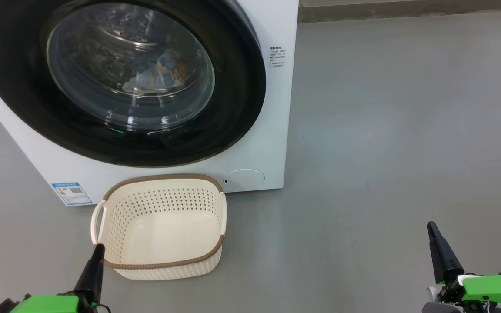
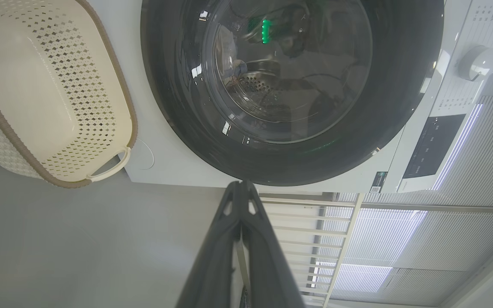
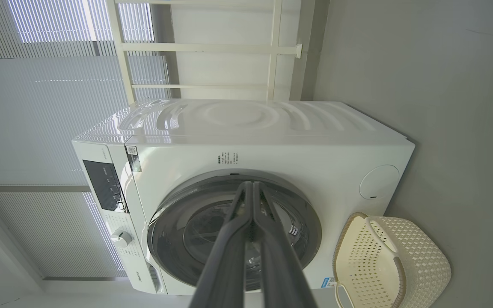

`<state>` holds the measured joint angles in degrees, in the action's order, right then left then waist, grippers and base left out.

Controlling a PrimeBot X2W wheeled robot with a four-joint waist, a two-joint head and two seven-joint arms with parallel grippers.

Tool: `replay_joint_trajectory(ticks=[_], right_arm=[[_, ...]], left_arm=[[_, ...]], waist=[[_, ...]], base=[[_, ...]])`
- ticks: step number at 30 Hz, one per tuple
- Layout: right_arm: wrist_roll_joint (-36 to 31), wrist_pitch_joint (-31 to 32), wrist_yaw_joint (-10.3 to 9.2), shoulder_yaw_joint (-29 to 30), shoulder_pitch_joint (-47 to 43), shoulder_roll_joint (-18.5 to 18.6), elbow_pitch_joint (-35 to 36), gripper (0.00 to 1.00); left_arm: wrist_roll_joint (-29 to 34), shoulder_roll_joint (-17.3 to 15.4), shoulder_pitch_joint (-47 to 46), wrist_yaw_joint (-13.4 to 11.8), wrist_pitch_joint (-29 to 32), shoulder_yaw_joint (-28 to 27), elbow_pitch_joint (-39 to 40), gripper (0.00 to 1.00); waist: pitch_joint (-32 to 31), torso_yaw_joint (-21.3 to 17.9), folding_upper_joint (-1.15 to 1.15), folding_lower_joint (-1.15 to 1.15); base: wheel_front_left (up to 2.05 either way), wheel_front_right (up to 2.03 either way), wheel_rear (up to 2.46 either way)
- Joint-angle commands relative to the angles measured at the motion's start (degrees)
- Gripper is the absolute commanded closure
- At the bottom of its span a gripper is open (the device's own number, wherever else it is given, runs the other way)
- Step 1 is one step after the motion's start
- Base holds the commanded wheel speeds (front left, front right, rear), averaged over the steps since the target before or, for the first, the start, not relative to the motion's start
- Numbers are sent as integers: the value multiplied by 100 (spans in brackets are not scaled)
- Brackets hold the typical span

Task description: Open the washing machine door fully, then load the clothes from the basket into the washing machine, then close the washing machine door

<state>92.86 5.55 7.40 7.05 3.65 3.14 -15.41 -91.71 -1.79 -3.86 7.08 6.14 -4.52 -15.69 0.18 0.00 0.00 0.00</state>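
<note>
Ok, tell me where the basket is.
In the head view the basket stands on the floor left of centre, just in front of the washing machine below its door, with the left gripper by its near left corner.

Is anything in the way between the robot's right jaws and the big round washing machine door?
Nothing visible does. Bare floor lies between the right gripper, its jaws shut, and the door. The empty basket sits in front of the washing machine, over by the left gripper.
</note>
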Motion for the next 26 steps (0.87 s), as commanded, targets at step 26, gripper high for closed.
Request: replay_joint_trajectory(ticks=[26], right_arm=[[-42,66,9,-86,250,1,140,100]], left_arm=[[-47,-109,-233,41,34,-198,165,100]], waist=[[0,0,0,0]], base=[[0,0,0]])
